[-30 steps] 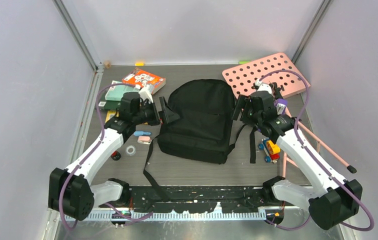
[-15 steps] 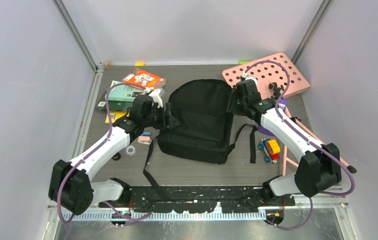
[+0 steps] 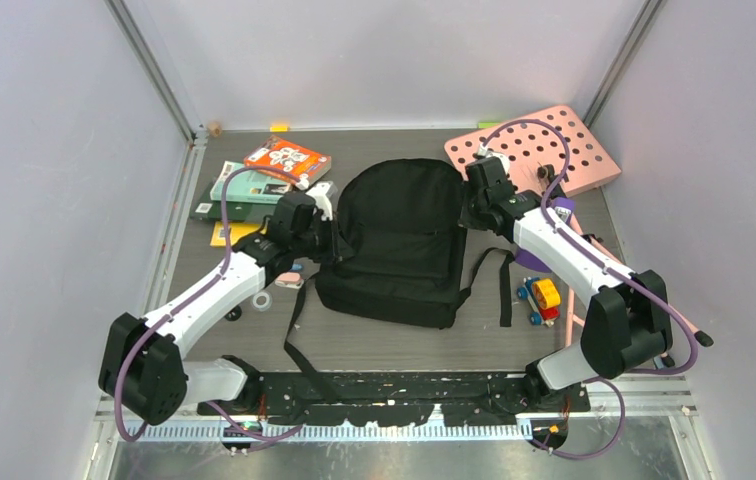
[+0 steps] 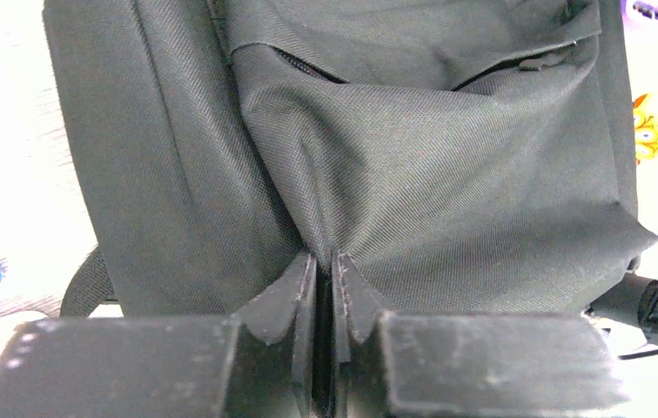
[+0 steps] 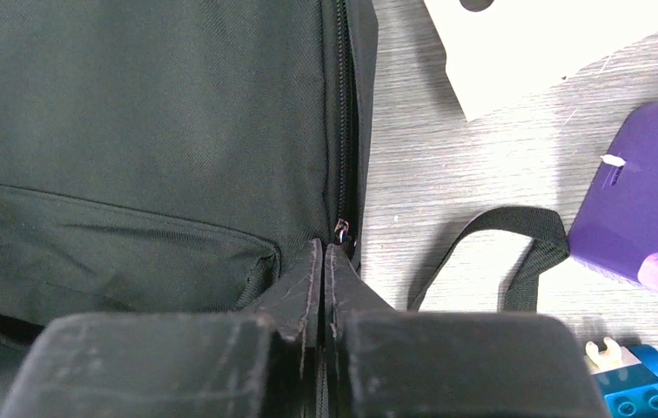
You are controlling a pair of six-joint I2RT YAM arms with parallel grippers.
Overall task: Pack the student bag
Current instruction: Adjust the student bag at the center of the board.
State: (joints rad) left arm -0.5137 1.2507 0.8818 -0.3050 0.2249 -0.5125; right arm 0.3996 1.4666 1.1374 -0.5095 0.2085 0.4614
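Black bag [image 3: 399, 240] lies mid-table between your arms, and both grippers have just closed in on it from wide open. Your left gripper [image 4: 324, 261] now pinches a tented fold on its side. Your right gripper [image 5: 323, 252] has shut fully at the zip slider [image 5: 341, 230]; you cannot tell whether it caught it. That reads as bracing to unzip. The bag looks flat and limp, with the zip closed along that edge.

Top camera looks down; both wrist cameras closely face the student bag [image 3: 399, 240].
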